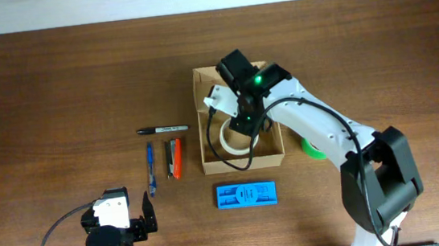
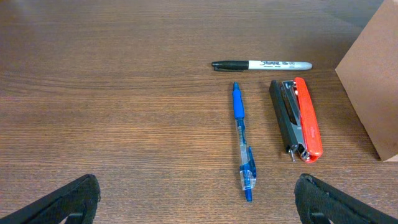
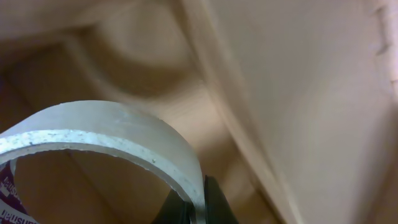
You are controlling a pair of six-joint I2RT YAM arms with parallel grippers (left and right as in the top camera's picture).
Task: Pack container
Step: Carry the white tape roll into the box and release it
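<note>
The tan cardboard container point(image 1: 206, 152) stands open at the table's middle. My right gripper point(image 1: 244, 125) reaches down inside it and is shut on a white tape roll point(image 1: 233, 140). In the right wrist view the fingers point(image 3: 198, 208) pinch the roll's wall point(image 3: 124, 134) with the box's inner walls point(image 3: 298, 93) close around. My left gripper point(image 2: 199, 202) is open and empty near the front left. A blue pen point(image 2: 241, 140), a red and black stapler point(image 2: 297, 118) and a black marker point(image 2: 261, 65) lie ahead of it. The container's corner point(image 2: 373, 74) shows at the right.
A small flat blue plastic case point(image 1: 246, 194) lies in front of the container. A green object point(image 1: 312, 148) peeks out under the right arm, right of the box. Pen point(image 1: 150, 168), stapler point(image 1: 174, 158) and marker point(image 1: 163, 129) lie left of the box.
</note>
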